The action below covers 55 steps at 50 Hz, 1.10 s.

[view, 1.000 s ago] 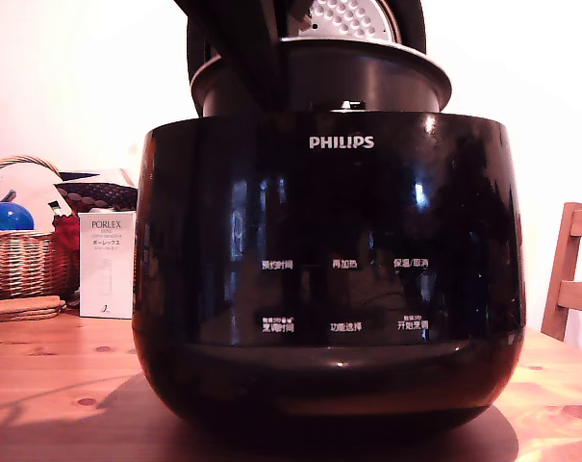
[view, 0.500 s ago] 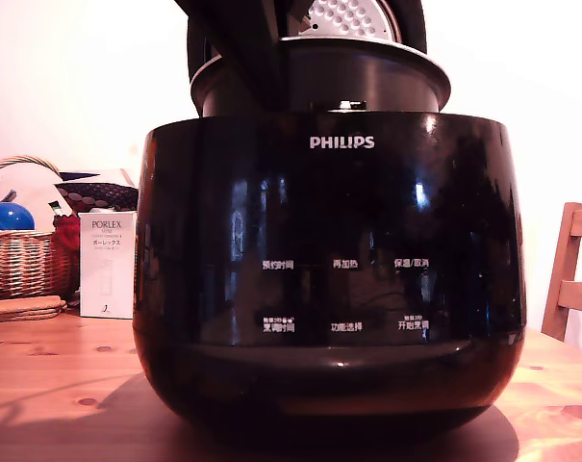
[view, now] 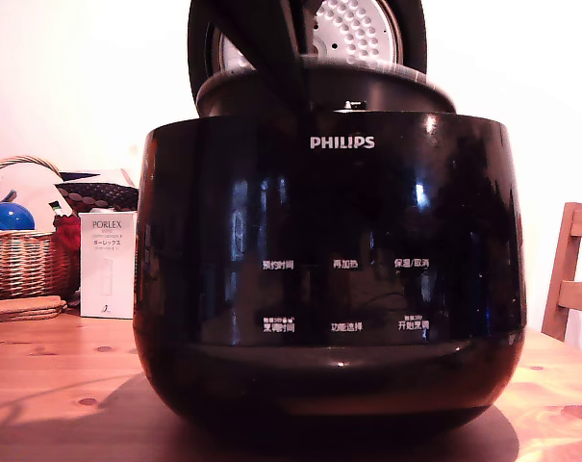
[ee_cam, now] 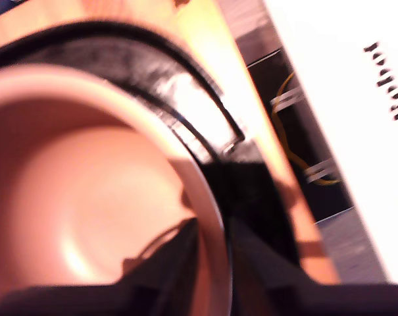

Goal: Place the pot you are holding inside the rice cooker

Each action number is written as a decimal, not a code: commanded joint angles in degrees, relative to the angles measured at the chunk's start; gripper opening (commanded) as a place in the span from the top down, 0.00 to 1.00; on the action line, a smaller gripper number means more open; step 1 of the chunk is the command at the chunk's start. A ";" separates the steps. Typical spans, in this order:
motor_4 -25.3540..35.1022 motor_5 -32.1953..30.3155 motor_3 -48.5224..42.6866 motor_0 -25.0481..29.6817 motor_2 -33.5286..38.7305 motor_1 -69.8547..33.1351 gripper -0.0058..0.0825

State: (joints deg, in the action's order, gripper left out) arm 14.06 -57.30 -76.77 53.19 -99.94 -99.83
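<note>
1. The rice cooker point(view: 329, 279) sits nearest in the exterior view, on a wooden table point(view: 50, 395). It is big, round, shiny and black.
2. The word PHILIPS is written in white near its top edge. Below that are two rows of small white Chinese button words.
3. The pot point(view: 367, 91) is not yet all the way in the rice cooker. Its dark rim and a band of its side show above the black body.
4. In the wrist view the pot point(ee_cam: 87, 210) looks wide and smooth inside, with a pale rim. The picture gives it a pink tint.
5. The gripper point(ee_cam: 208, 263) has the pot's rim between its two dark fingers. One finger point(ee_cam: 172, 260) is inside the pot and the other is outside, so it is pinched onto the rim.
6. The dark arm point(view: 271, 48) slants down to the pot from the top of the exterior view.
7. Behind the pot stands the open lid point(view: 353, 34), with a white plate full of little dimples.
8. Farther back, on the exterior view's left, is a white box point(view: 107, 265) that says PORLEX. The smaller words on it are too tiny to read.
9. Beside the box is a woven basket point(view: 21, 260) with a blue ball point(view: 7, 217) in it.
10. On the exterior view's right is part of a wooden chair point(view: 571, 274).
</note>
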 commanded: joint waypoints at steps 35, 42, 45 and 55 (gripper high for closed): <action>-5.49 29.66 -0.74 0.68 -7.82 7.30 0.96; -11.52 35.41 -0.44 -0.74 -9.05 10.10 0.96; -13.99 36.83 0.35 -2.05 -9.05 11.58 0.96; -23.43 44.50 6.25 -9.73 -9.05 15.69 0.96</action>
State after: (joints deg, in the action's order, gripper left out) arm -8.60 -13.67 -72.18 45.76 -109.10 -85.19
